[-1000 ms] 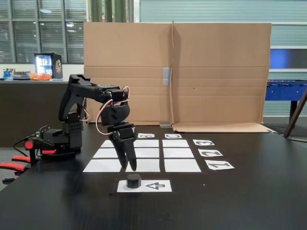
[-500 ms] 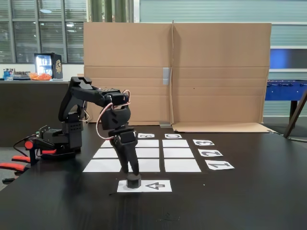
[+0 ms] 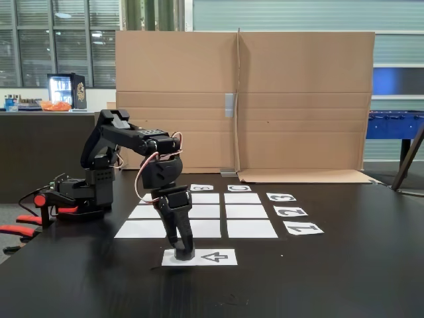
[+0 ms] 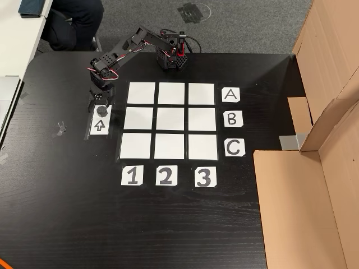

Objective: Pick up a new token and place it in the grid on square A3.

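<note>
Hand is down on the arrow sheet, fingers pointing near-vertical, tips at worktop level. In the fixed view the hand covers the token, so contact can't be confirmed there. In the other view the hand sits at the arm-side end of the sheet, and the token shows just beside the tips, on the sheet's end away from the arrow. Fingers look slightly apart around or beside the token; can't tell whether they are clamped on it or still spread.

Key relation: the token is directly at the fingertips, on the side away from the arm's base, so the grasp needs only a squeeze, not a reach. The token is a stubby upright cylinder with no long axis to align to.

Grid lies to the right of the sheet in the other view. A3 is the corner square next to label A, in the column above label 3 — the far column from the hand, same row as the base end. Likely next: close, lift, swing across the A row. Worktop is black.
</note>
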